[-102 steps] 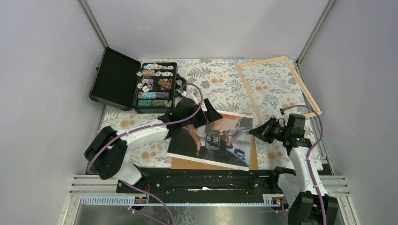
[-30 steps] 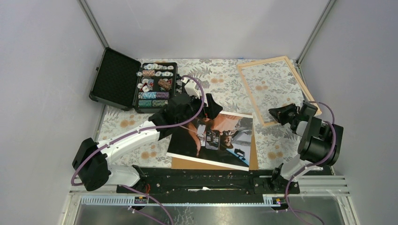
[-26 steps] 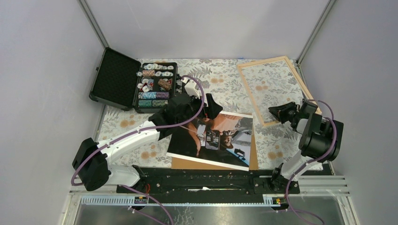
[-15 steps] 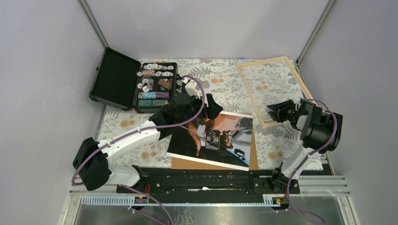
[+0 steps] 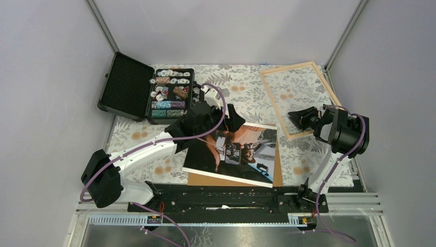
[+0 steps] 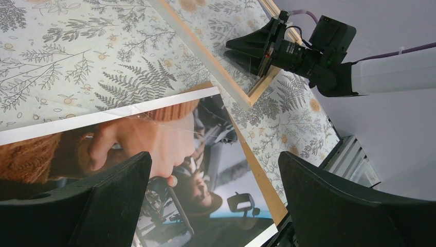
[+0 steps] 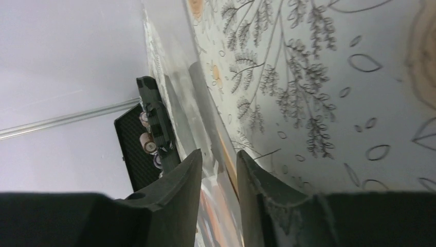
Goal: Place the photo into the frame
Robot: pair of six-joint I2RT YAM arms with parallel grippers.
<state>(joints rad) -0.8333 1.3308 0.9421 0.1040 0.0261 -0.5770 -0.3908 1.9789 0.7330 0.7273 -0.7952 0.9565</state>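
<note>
While the chip case lies open at far left, the left gripper hangs over the photo's far edge, jaws spread wide and empty. The photo lies face up on a brown board. Right of it, the right gripper's nearly closed jaws are over the area inside the frame, clear of its near rail.

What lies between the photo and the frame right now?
Only flowered tablecloth and the cardboard's edge poking out past the photo; the left wrist view shows it.
</note>
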